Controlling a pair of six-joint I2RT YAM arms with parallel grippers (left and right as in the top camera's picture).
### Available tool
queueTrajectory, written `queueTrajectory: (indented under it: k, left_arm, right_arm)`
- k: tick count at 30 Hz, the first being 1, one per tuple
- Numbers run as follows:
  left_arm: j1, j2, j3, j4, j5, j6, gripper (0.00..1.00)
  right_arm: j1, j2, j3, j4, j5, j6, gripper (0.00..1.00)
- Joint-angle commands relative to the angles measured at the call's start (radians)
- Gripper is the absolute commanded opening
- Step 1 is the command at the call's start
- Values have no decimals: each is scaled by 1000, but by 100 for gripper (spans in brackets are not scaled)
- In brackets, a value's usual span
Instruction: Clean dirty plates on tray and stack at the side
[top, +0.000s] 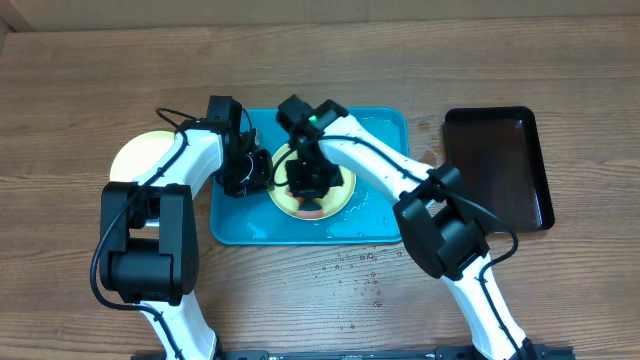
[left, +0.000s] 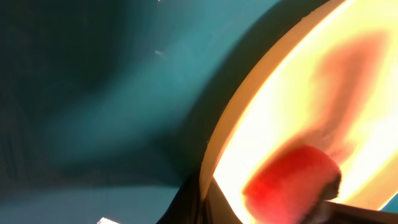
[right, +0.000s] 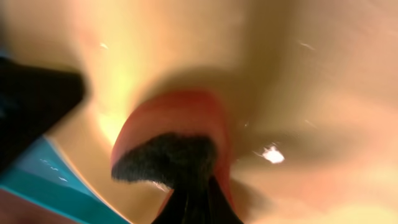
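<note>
Left end effector (top: 258, 172): clenched on the left rim of the plate (top: 337, 200), one dark finger outside the rim and one inside it, as the left wrist view shows.
Right end effector (top: 308, 185): grasping a red sponge (right: 168, 124) with a dark scouring face, its fingers (right: 193, 205) pinching the sponge from above.
Sponge: pressed on the plate's inner surface, directly under the right end effector and just beside the left one.
Plate: pale yellow-green, lying in the tray (top: 230, 225) beneath both end effectors; a reddish streak (left: 348, 74) runs across it beyond the sponge.
Tray: turquoise, flat on the desk (top: 100, 80), under both end effectors.
Second plate (top: 135, 155): pale, on the desk outside the tray, to the outer side of the left end effector, partly hidden by the left arm.
Black tray (top: 495, 165): on the desk, well apart from the right end effector on its outer side.
Droplets (top: 360, 270): scattered on the desk just off the tray's near edge, near the right arm.
</note>
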Motion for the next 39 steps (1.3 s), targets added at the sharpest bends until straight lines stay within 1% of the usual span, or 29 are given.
queueTrajectory:
  k: [1,6,8,11,13,19,22,24,27,31,35,39]
  left_arm:
    - [2,17,-5,21,-21,24,4]
    - [2,12,6,17,-48,46,4]
    - [2,3,11,16,-62,46,4]
    - [2,-24,24,16,-76,57,4]
    - [2,-49,36,13,-89,58,4]
    - [2,-158,88,-48,-152,75,4]
    - [2,-218,111,-104,-208,87,4]
    - [2,-260,123,-149,-275,87,4]
    - [2,-322,135,-210,-393,87,4]
    - [2,-399,139,-275,-594,82,4]
    - [2,-444,139,-333,-840,15,4]
    - [2,-450,139,-387,-1045,-45,4]
  right_arm:
    - [-74,18,16,-47,114,-3,4]
    - [-151,18,60,-76,291,-4,4]
    - [-175,18,79,-75,331,-11,4]
    - [-201,18,121,-69,332,-51,4]
    - [-209,18,166,-84,282,-71,4]
    - [-210,18,409,-149,-29,-137,4]
    - [-210,18,543,-197,-83,-154,4]
    - [-210,18,621,-234,-76,-155,4]
    - [-210,18,683,-275,-40,-156,4]
    - [-214,18,689,-305,12,-158,4]
    - [-229,18,689,-316,11,-158,4]
    - [-242,18,689,-319,11,-158,4]
